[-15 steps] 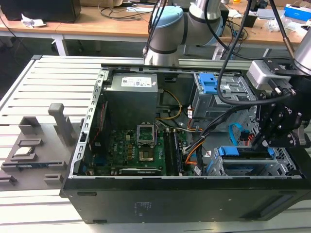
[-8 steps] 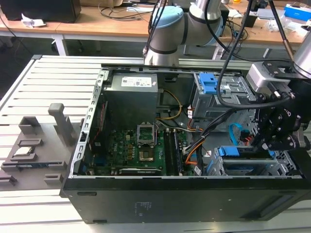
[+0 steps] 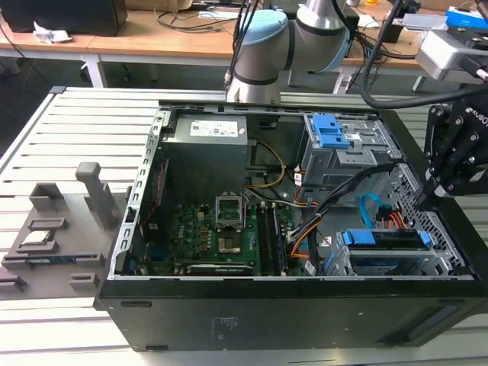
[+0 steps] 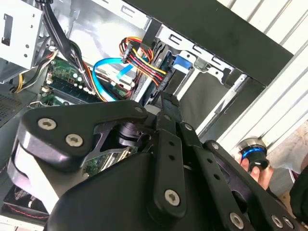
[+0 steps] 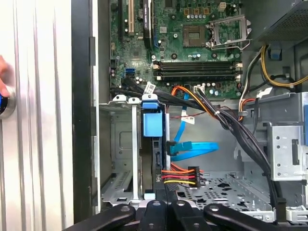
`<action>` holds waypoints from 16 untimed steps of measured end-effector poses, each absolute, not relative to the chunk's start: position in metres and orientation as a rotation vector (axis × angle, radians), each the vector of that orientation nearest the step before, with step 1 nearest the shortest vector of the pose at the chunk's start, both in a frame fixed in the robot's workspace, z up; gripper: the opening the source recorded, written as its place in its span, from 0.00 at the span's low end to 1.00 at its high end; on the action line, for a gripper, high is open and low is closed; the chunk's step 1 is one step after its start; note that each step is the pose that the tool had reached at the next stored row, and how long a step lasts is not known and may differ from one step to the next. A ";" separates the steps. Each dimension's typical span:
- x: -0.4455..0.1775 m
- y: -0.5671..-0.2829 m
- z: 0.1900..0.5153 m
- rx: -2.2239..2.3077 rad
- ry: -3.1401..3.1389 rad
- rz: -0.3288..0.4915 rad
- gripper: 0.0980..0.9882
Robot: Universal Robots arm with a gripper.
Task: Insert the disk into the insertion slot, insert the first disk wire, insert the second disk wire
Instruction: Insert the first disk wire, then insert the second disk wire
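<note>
The disk [image 3: 385,238] is already seated in the insertion slot [image 5: 121,144], the low grey cage in the corner of the computer case [image 3: 305,320] that lies nearest the camera on the exterior view's right. Its blue bracket stands flush with the cage's open side. The case lies open on the slatted table [image 3: 46,122].

Two wires reach the rear edge of the disk. The blue flat wire [image 5: 195,148] ends in a dark plug touching the disk. The bundle of coloured wires [image 5: 178,175] runs up against the disk just beside it. Whether either plug is pushed fully home I cannot tell.

The claw [image 3: 424,202] hangs over that end of the disk, its tip near where the wires meet. Its fingers look pressed together, and nothing can be seen between them. The first step appears done; the two wires look at least part-way in.
</note>
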State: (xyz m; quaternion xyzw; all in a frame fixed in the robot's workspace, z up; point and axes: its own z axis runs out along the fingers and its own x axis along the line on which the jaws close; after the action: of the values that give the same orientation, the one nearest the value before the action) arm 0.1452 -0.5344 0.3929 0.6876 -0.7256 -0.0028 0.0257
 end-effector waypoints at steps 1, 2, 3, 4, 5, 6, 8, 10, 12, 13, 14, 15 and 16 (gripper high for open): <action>0.145 -0.534 0.394 2.126 -2.243 -0.009 0.01; 0.145 -0.534 0.394 2.126 -2.243 -0.009 0.01; 0.145 -0.534 0.394 2.126 -2.243 -0.009 0.01; 0.145 -0.534 0.394 2.125 -2.243 -0.008 0.01; 0.145 -0.534 0.394 2.126 -2.243 -0.009 0.01; 0.145 -0.534 0.394 2.125 -2.243 -0.009 0.01; 0.145 -0.534 0.394 2.125 -2.243 -0.009 0.01; 0.145 -0.534 0.394 2.126 -2.243 -0.008 0.15; 0.136 -0.531 0.388 2.126 -2.242 -0.009 0.23; 0.127 -0.528 0.383 2.126 -2.242 -0.008 0.23; 0.123 -0.527 0.380 2.126 -2.242 -0.009 0.23; 0.118 -0.526 0.375 2.126 -2.242 -0.009 0.23; 0.116 -0.525 0.374 2.126 -2.242 -0.009 0.23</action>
State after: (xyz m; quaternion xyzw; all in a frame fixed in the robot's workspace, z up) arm 0.1160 -0.5254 0.3741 0.6878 -0.7254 -0.0028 0.0258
